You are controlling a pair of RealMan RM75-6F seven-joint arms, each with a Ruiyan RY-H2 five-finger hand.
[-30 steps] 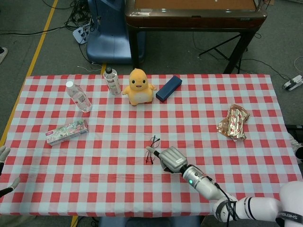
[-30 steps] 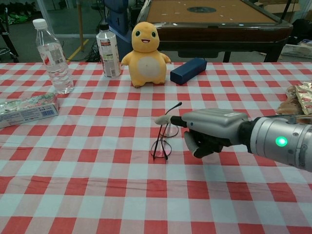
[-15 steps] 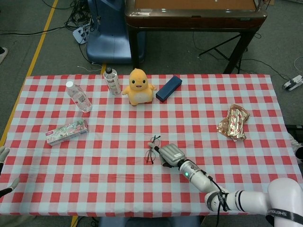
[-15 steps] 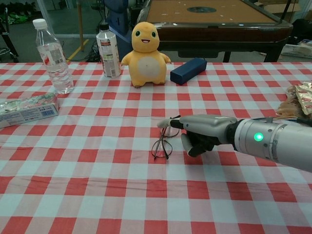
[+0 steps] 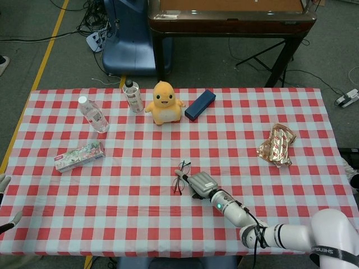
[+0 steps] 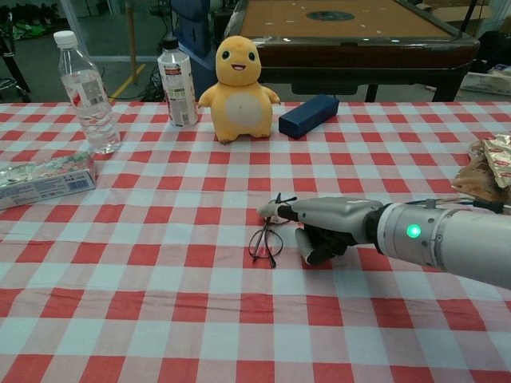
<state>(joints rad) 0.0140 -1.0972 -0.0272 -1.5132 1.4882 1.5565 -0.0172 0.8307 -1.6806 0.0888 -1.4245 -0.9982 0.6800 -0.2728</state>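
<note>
Red-and-white checked cloth covers the table [image 5: 314,112]. From the head view, the right hand [image 5: 200,184] has sunk lower and nearer the cloth than a second ago, its extended fingertip touching the glasses [image 5: 180,177] near the table's middle; the left hand [image 5: 4,185] waits off the near-left edge with fingers apart, holding nothing.

From the chest view, the right hand [image 6: 323,223] touches a temple of the glasses [image 6: 266,236], now tipped down onto the cloth. Their long axis runs from near to far, one lens nearer the robot than the other.
</note>
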